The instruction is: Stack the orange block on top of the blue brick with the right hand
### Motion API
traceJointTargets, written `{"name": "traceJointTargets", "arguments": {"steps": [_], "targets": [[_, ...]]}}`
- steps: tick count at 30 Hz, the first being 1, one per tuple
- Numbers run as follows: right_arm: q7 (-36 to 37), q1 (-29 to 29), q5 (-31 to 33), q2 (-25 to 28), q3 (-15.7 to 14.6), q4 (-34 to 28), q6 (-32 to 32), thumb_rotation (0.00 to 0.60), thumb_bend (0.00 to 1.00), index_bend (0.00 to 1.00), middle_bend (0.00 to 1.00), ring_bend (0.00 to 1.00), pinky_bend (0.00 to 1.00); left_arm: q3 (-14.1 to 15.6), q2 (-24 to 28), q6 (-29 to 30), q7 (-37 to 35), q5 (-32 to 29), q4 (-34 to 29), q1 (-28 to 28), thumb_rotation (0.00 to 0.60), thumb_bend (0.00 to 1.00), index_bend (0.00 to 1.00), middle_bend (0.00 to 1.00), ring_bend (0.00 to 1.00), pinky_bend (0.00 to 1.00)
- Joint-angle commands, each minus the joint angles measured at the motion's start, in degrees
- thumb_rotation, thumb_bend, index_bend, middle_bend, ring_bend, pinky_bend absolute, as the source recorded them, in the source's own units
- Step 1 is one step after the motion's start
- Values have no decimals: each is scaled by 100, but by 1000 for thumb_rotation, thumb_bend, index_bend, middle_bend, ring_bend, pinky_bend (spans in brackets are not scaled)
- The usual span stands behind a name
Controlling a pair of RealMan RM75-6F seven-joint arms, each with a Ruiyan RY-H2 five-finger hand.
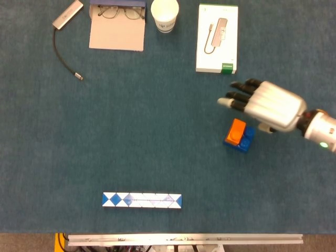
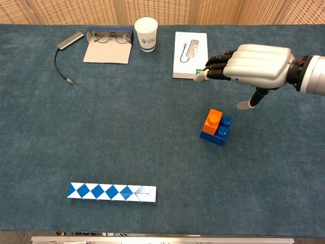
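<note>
The orange block [image 1: 235,130] [image 2: 213,121] sits on the left half of the blue brick [image 1: 245,138] [image 2: 219,133], right of the table's middle. My right hand [image 1: 269,105] [image 2: 254,66] hovers above and to the right of the stack, apart from it. Its fingers are spread and extended toward the left, and it holds nothing. The left hand does not show in either view.
A white box [image 1: 217,38] [image 2: 190,48] with an adapter picture lies just behind the right hand. A paper cup [image 1: 165,14], a glasses case [image 1: 117,25] and a cabled adapter [image 1: 67,14] line the far edge. A blue-white folding strip [image 1: 142,200] [image 2: 111,191] lies near the front.
</note>
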Motion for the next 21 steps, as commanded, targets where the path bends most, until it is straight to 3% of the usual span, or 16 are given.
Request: {"name": "traceJointTargets", "arguments": {"steps": [1,7,11,21], "targets": [[-765,-447,453,423,86,-475,325,600,154,141,192,105,244,8,62,-17,48,65,-88,-50,600,215,375,368,327,522],[-2319,-1329,1232,747,123,-1090,1132,600,154,197,193,105,244,39,192,-38,108,203,-328,-132,600,215,375,368,327,522],[-2985,-1845,1785,788,106,-1418,1599,600,154,208,205,105,244,80,275,-42,141,301,-497,-164,600,215,375,368,327,521],[-3220,-3068,1982,164,159,-1309,3105,600,154,238,209,104,244,223,452,64,88,570,-865,-145,600,215,376,368,327,522]]}}
